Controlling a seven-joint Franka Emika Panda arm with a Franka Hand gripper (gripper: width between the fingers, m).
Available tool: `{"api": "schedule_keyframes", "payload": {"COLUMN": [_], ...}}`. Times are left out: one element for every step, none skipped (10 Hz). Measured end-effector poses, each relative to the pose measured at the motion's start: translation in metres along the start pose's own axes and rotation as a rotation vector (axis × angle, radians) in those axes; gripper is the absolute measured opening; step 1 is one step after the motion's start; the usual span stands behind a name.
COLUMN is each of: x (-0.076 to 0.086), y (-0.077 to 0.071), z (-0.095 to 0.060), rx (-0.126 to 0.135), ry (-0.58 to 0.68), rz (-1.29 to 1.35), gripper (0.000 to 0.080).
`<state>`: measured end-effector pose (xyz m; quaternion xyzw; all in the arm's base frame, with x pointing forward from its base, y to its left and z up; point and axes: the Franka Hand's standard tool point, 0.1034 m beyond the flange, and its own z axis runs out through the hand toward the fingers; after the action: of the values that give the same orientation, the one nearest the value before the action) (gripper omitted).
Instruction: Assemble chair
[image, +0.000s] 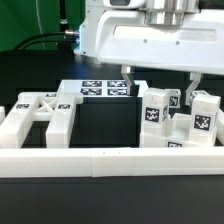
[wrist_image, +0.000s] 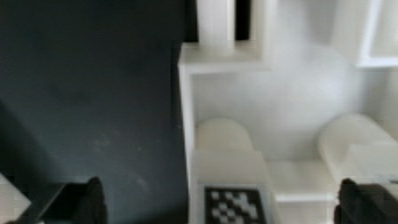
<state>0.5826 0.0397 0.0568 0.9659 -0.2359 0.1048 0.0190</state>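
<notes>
The white chair parts lie loose on the black table. An X-braced frame (image: 40, 115) lies at the exterior view's left. A cluster of tagged, square-ended pieces (image: 178, 120) stands at the exterior view's right. My gripper (image: 158, 82) hangs open just above that cluster, one finger to each side of its upper pieces. In the wrist view, my gripper (wrist_image: 224, 205) straddles a white part (wrist_image: 267, 100) that carries a small tag (wrist_image: 231, 205). One fingertip (wrist_image: 75, 200) is over bare table, well clear of the part's edge; the other fingertip (wrist_image: 374, 200) is at its far side. Nothing is held.
The marker board (image: 105, 88) lies flat at the back, just behind my gripper. A long low white border rail (image: 110, 160) runs along the front edge. Black table (image: 105, 125) shows between the frame and the cluster.
</notes>
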Motion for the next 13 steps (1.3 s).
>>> {"api": "schedule_keyframes", "payload": {"x": [-0.001,-0.002,-0.003,-0.005,-0.007,-0.009,-0.008,-0.007,-0.006,-0.006,-0.006,-0.007,-0.007], "y": [0.001,0.004,0.005,0.006,0.007,0.009,0.011,0.013,0.014,0.014,0.014,0.014,0.013], "z": [0.007,0.013,0.018,0.023,0.027,0.031,0.032,0.032,0.032,0.032,0.032,0.032,0.032], "rx": [-0.001,-0.007,-0.011,-0.013,-0.018,-0.024,-0.026,-0.026,-0.027,-0.027,-0.027,-0.027,-0.027], "ry": [0.018,0.026,0.032,0.04,0.039,0.036,0.035,0.035,0.036,0.037,0.037,0.037,0.037], "rz": [-0.005,-0.008,-0.011,-0.014,-0.018,-0.019,-0.018,-0.022,-0.025,-0.025,-0.026,-0.027,-0.028], "gripper": [0.0649,0.0649,0.0649,0.0649,0.0649,0.0649,0.0649,0.0649,0.0649,0.0617,0.0617,0.0444,0.0261]}}
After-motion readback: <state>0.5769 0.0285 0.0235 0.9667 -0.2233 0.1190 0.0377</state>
